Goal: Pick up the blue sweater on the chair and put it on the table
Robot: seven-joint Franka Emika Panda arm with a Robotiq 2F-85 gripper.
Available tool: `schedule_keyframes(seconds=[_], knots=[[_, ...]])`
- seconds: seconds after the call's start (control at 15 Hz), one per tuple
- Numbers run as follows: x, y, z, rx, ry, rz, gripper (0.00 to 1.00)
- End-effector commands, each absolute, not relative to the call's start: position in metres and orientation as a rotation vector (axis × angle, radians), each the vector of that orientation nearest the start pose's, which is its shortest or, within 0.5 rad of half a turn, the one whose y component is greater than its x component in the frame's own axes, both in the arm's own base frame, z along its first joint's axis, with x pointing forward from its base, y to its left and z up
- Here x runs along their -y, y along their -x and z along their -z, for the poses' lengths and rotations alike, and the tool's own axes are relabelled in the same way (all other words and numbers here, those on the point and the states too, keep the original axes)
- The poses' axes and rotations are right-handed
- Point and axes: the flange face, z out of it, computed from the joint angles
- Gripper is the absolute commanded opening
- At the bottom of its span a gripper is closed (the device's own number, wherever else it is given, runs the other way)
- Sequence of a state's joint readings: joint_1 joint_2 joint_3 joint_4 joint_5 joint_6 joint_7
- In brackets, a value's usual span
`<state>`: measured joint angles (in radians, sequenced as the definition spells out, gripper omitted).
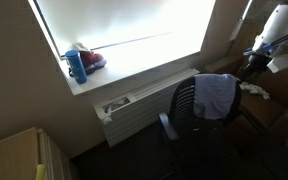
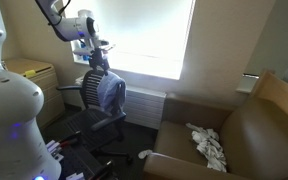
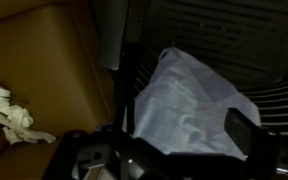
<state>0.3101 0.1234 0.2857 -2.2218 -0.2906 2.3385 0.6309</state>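
Over the top edge of the chair (image 2: 92, 120) hangs the blue sweater (image 2: 109, 92), draped across the ribbed back with cloth falling down both faces. Gripper (image 3: 164, 142) is released, fingers (image 3: 247, 132) spread wide. It sits above the sweater, with the cloth below and beyond its fingers. Cannot tell whether the pads touch it.

In the wrist view the sofa (image 3: 44, 50) lies left of the chair, its edge just beside the chair back. Most of the brown seat shows bare, with white crumpled cloth (image 3: 9, 112) near its left edge, well apart from the sweater.

In an exterior view the radiator (image 1: 134, 105) under the window stands left of the chair, with dark open floor in front. Blue bottle (image 1: 76, 66) on the sill is well apart, far left.
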Motion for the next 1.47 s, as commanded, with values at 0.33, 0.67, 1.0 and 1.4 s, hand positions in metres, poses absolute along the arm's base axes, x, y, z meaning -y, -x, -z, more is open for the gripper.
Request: schedule_keyframes(seconds=[0.33, 0.67, 1.0, 1.4], knots=[[-0.278, -0.469, -0.285, 0.097, 3.332, 0.198, 1.0], [-0.286, -0.493, -0.239, 0.017, 3.29, 0.402, 1.0], [-0.322, -0.502, -0.216, 0.095, 3.252, 0.499, 0.85], [-0.334, -0.515, -0.201, 0.075, 3.263, 0.487, 0.41]])
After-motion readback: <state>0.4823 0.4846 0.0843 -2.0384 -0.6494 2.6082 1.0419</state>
